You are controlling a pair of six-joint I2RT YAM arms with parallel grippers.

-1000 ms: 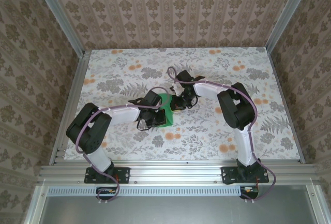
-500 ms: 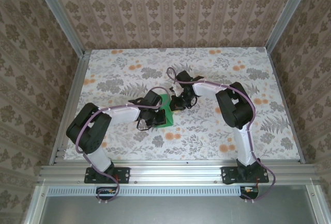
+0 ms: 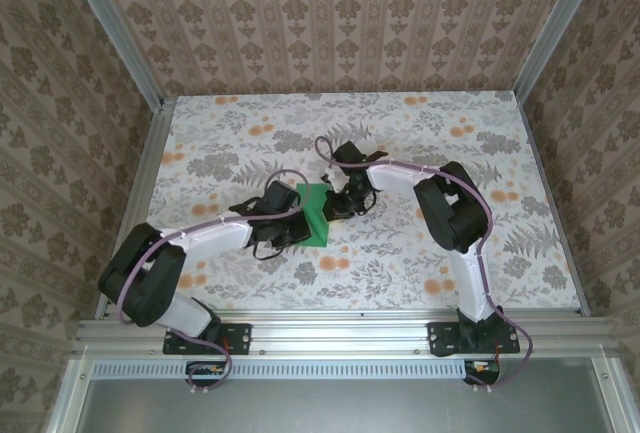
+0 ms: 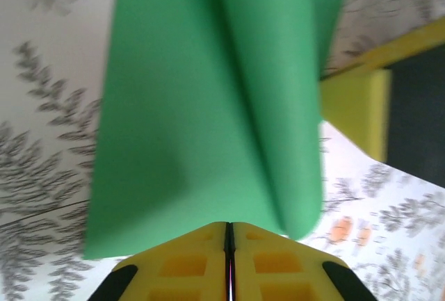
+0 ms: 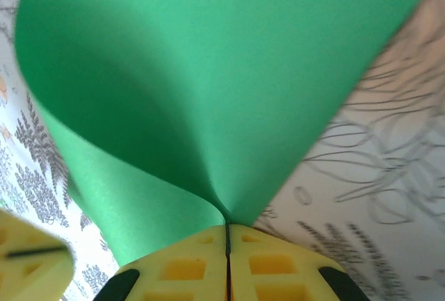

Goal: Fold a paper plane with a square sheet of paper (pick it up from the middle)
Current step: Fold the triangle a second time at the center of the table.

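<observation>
The square sheet of paper (image 3: 316, 215) is near the middle of the flowered table (image 3: 430, 263), held by my right arm alone and curling up rather than lying flat. From the left wrist I see it bent into a long, soft ridge. From the right wrist it curls like a cone that narrows down into the pads.

The left gripper (image 4: 229, 235) is nearly closed over one edge, with a small gap between its jaws. The right gripper (image 5: 227, 235) is clamped tight on the opposite side, and the two claws sit just beside each other.

I judge this sheet to be very light and floppy, with no stiffness of its own. It bows wherever it isn't supported, and it will crease for good wherever I press it. It should not slip from the foam pads, but pulling the arms apart could tear it or drag it out crooked. I would hold it by the edges, close to the intended fold line, and move both arms together gently
</observation>
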